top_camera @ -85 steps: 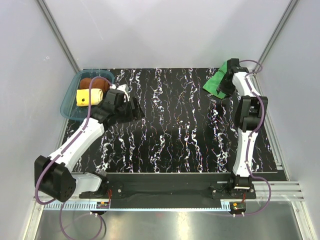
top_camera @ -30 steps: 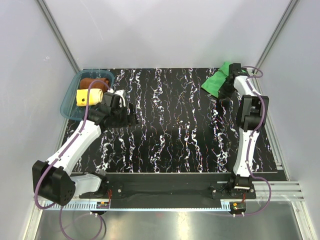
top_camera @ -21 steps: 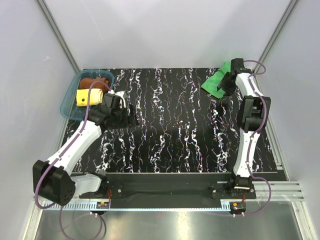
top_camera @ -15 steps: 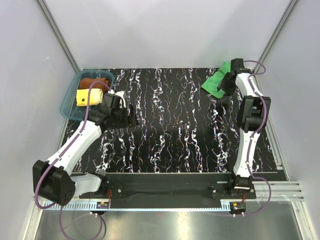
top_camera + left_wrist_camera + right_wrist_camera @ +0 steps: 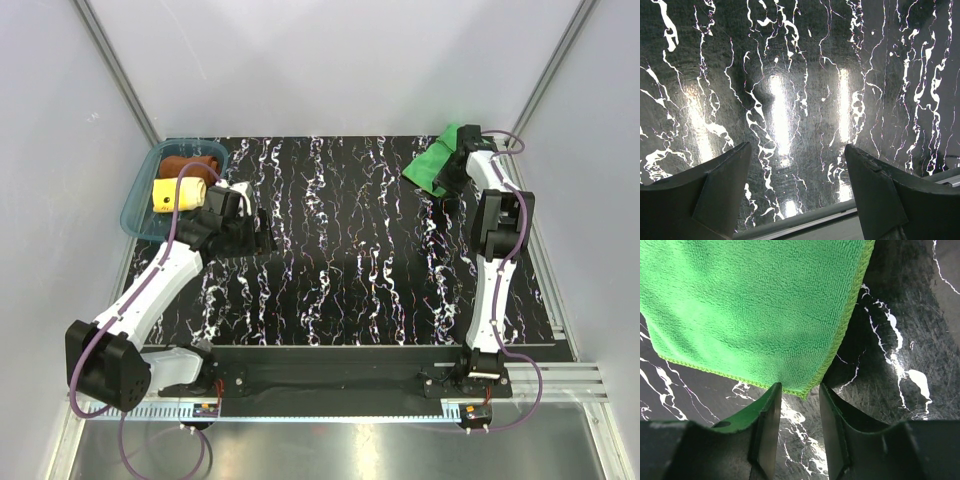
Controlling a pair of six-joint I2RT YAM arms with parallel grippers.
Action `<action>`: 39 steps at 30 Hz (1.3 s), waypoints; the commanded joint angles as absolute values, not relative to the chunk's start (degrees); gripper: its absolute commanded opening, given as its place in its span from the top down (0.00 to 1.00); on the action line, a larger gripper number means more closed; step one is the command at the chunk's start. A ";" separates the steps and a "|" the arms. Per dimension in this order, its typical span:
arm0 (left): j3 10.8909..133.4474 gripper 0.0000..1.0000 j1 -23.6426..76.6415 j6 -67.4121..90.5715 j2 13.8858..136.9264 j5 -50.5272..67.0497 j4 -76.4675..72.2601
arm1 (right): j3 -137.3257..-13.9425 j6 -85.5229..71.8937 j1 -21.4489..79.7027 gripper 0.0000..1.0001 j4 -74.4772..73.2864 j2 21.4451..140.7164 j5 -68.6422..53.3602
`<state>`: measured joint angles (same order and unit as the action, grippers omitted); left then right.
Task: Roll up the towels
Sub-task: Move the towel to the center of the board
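Observation:
The bright green towel [image 5: 430, 166] lies spread flat at the far right of the table; in the right wrist view it [image 5: 755, 305] fills the top of the frame. My right gripper [image 5: 455, 172] [image 5: 800, 387] is slightly open, with the towel's near corner right at its fingertips and nothing held. The rust-brown towel [image 5: 190, 162] and the pale yellow towel [image 5: 177, 193] lie rolled in the teal tray [image 5: 133, 215]. My left gripper [image 5: 262, 236] [image 5: 797, 150] is wide open and empty over the bare table, just right of the tray.
The black marbled table top [image 5: 340, 250] ends in a metal rail at the near edge [image 5: 340, 352]. Grey walls close in at the back and both sides. The table's edge strip shows low in the left wrist view [image 5: 805, 220].
The left gripper has pulled back a little towards the near edge. The right gripper has shifted slightly at the green towel, whose far corner now reaches a little further back.

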<state>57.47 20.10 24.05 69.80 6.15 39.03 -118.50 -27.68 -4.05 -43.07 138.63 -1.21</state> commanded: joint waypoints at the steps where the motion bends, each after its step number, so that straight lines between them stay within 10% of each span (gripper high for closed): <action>1: 56.87 0.20 19.69 24.35 69.08 7.65 37.00 | -119.18 -28.74 -3.60 0.57 -41.66 139.04 -2.46; 16: 56.78 0.20 19.51 24.26 69.17 7.65 37.27 | -120.32 -28.57 -3.43 1.00 -42.27 141.77 -1.67; 39: 56.25 0.20 17.93 24.61 67.85 8.88 36.74 | -126.83 -25.84 9.13 1.00 -51.68 123.32 -18.35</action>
<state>56.51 18.68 24.43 69.80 7.22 38.89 -124.20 -27.00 4.93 -49.12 129.40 -10.74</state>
